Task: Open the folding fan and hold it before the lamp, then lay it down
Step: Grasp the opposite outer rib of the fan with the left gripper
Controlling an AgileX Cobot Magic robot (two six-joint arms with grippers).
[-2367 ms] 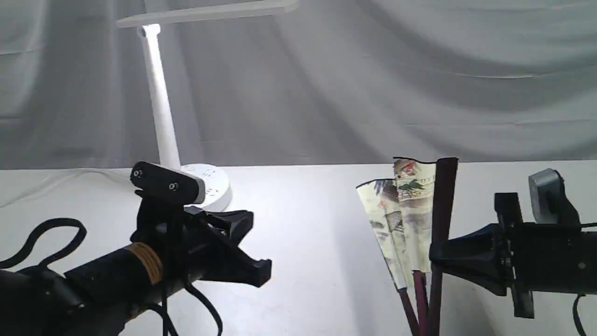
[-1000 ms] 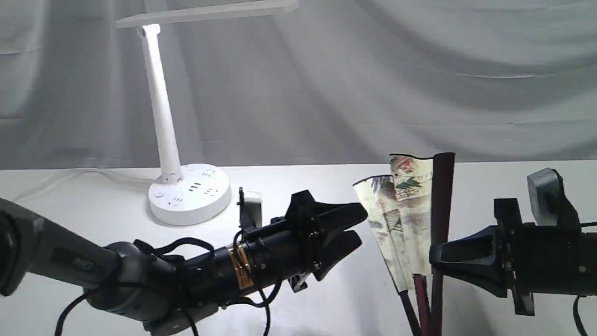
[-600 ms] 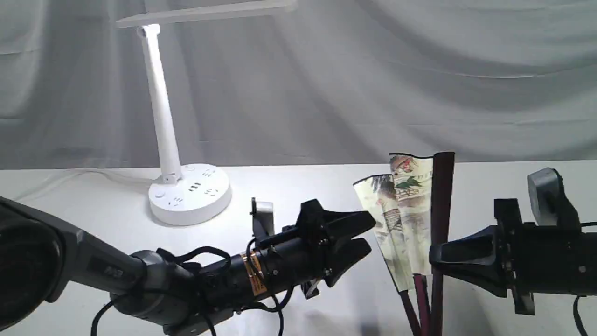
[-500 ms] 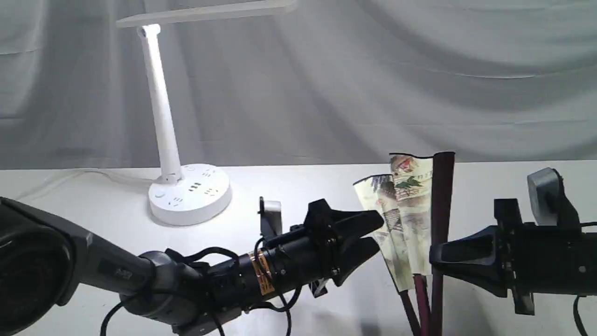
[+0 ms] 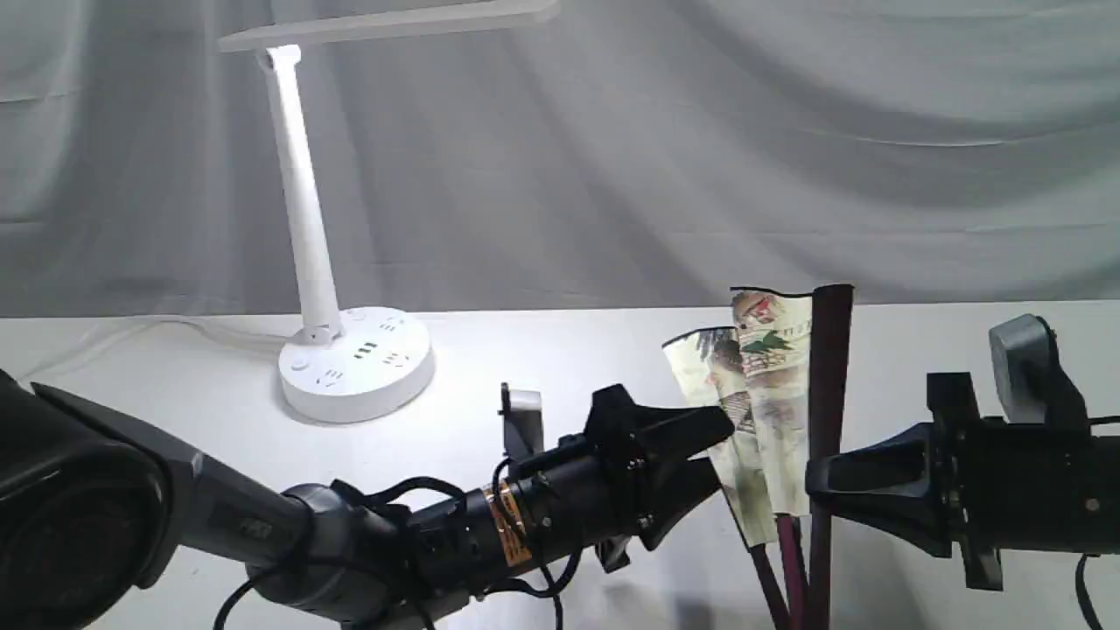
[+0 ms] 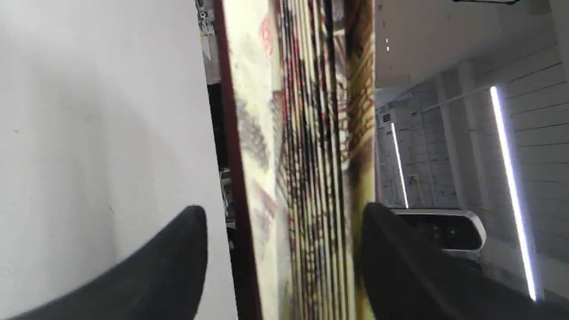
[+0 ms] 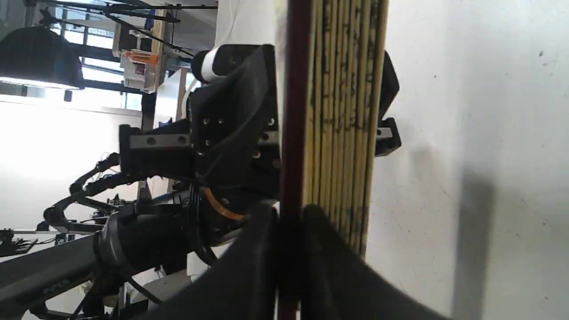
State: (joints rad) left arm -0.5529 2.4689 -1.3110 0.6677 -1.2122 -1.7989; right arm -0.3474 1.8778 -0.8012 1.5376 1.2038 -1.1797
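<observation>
Outwardly, from the exterior view, the right claw (image 5: 818,477) is clamped on the dark maroon outer rib of the folding fan (image 5: 774,385), which stands upright above the white worktop (image 5: 560,350). The fan is only partly spread: a few cream painted pleats lean away from the held rib toward the left claw (image 5: 719,451). That claw has its jaws apart, with the nearest pleat between its fingertips. The lamp (image 5: 302,219) stands on the worktop well apart from both claws, on the far side of the left arm from the fan, its bar head lit.

Next, in the left wrist view, the two black fingers (image 6: 169,266) stand wide, one on each side of the fan's stacked pleats (image 6: 302,155). One finger is clear of the maroon rib edge. The other sits right at the pleats' outer fold, and whether it touches I cannot tell.

Lastly, in the right wrist view, the right claw's fingers (image 7: 262,249) are pressed together on the maroon rib (image 7: 291,111), with the yellowish pleat edges just beside that grip. Beyond the fan the left claw's black body shows, parts of it on either side of the pleats.
</observation>
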